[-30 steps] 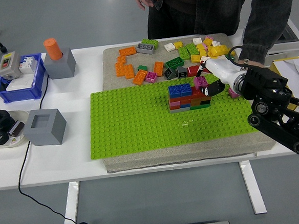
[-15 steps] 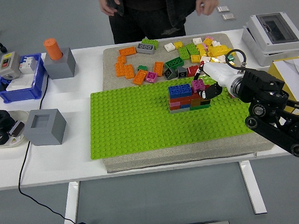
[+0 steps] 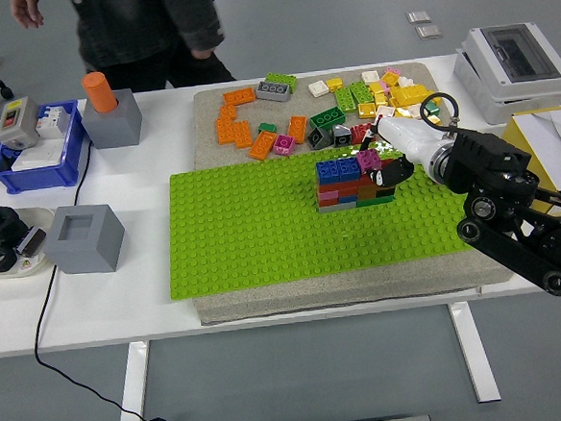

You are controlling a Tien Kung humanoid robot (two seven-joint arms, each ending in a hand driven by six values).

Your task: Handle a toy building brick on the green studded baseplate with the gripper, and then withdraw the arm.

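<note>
The green studded baseplate (image 3: 254, 241) lies on a grey mat in the middle of the table. A small stack of blue, red, grey and green bricks (image 3: 344, 183) stands a little right of its middle. My right hand (image 3: 389, 168) reaches in from the right. Its black fingers are curled around a magenta brick (image 3: 370, 158) that rests at the stack's top right corner, beside the blue brick. Several loose bricks (image 3: 284, 123) in orange, green, yellow and grey lie on the mat behind the baseplate. My left arm is out of view.
A blue bin (image 3: 26, 156), a grey block with an orange cylinder (image 3: 110, 114), a hollow grey block (image 3: 85, 239) and a plate of black rings (image 3: 4, 244) stand at the left. A grey electrical box (image 3: 510, 55) and papers (image 3: 555, 138) sit far right. A person (image 3: 143, 27) stands behind the table at the left.
My right hand has shifted slightly left and down, with the magenta brick still at the stack's top. The person has walked from the right to the left behind the table.
</note>
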